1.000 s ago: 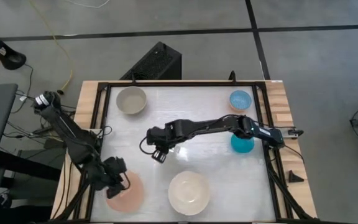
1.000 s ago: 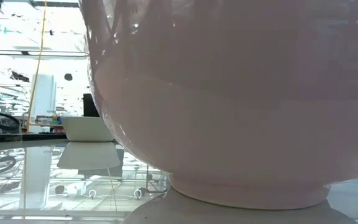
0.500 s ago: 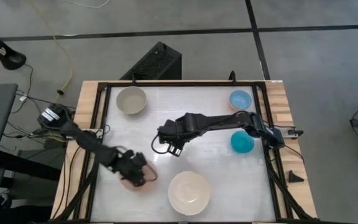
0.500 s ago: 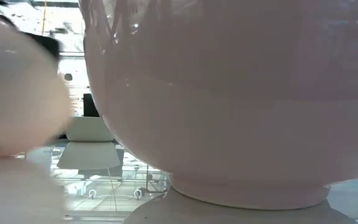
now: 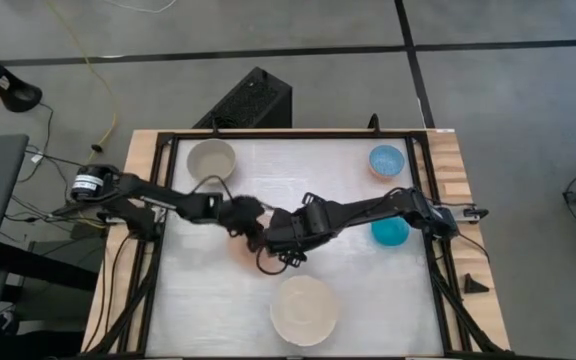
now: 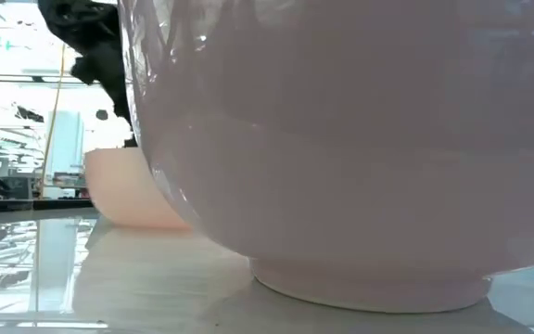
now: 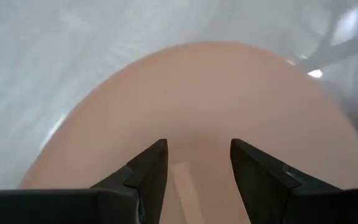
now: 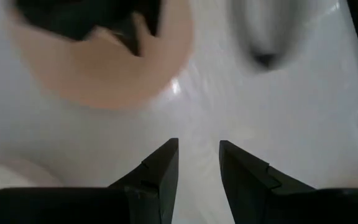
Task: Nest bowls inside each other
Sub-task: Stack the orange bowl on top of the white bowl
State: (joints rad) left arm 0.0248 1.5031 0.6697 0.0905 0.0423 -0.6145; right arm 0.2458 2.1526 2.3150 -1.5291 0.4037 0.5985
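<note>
The salmon-pink bowl (image 5: 238,242) is at the table's middle, mostly under both arms; it fills the left wrist view (image 7: 210,93) and shows low over the table in the low view (image 6: 133,195). My left gripper (image 5: 243,216) (image 7: 194,158) is part open over it. Just to its right, my right gripper (image 5: 284,256) (image 8: 197,155) hangs open and empty above bare table. The cream-white bowl (image 5: 305,310) stands on its foot near the front edge. The beige-grey bowl (image 5: 211,160) is far left, the light blue bowl (image 5: 387,160) far right and the teal bowl (image 5: 390,232) at the right. My left gripper has its fingers over the inside of the salmon-pink bowl. The fingers (image 7: 151,168) slant down from the left; the rim lies beyond them. The bowl sits open side up. Whether its base touches the table I cannot tell.
A black frame (image 5: 168,200) borders the white table top. The cream-white bowl (image 6: 341,139) blocks most of the low view. Bare table lies between the middle and the far bowls, and at the near left corner.
My left gripper has swept from the table's near left corner to its middle, sinking a little and moving the salmon-pink bowl along, still open side up. My right gripper has drawn back toward the table's right and risen, still open.
</note>
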